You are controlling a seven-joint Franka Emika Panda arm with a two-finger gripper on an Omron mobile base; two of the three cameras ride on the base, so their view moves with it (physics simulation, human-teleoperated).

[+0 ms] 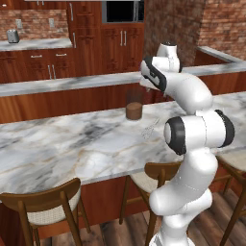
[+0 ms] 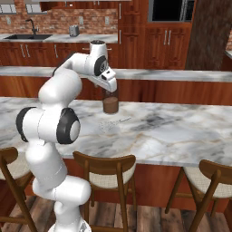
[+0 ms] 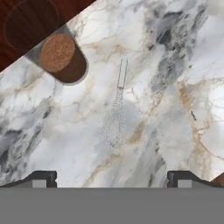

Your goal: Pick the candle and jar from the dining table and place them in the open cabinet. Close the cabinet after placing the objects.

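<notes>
The jar point(image 1: 134, 106) is clear glass with a brown granular lower half. It stands upright on the marble dining table point(image 1: 57, 144), near the far edge. My gripper point(image 2: 110, 90) hangs just above and close to the jar point(image 2: 110, 102), pointing down. In the hand view the gripper point(image 3: 113, 178) is open, its fingertips point(image 3: 43, 177) far apart with only bare marble between them. There the jar point(image 3: 61, 57) sits at the upper left, clear of the fingers. The candle is out of view.
A wire whisk point(image 3: 117, 118) lies flat on the marble just in front of the jar. Wooden stools point(image 2: 105, 170) line the table's near side. A second counter point(image 1: 57, 85) runs behind the table. Wood cabinet fronts point(image 1: 86, 38), a toaster point(image 1: 13, 36) and a sink point(image 2: 27, 36) line the back wall.
</notes>
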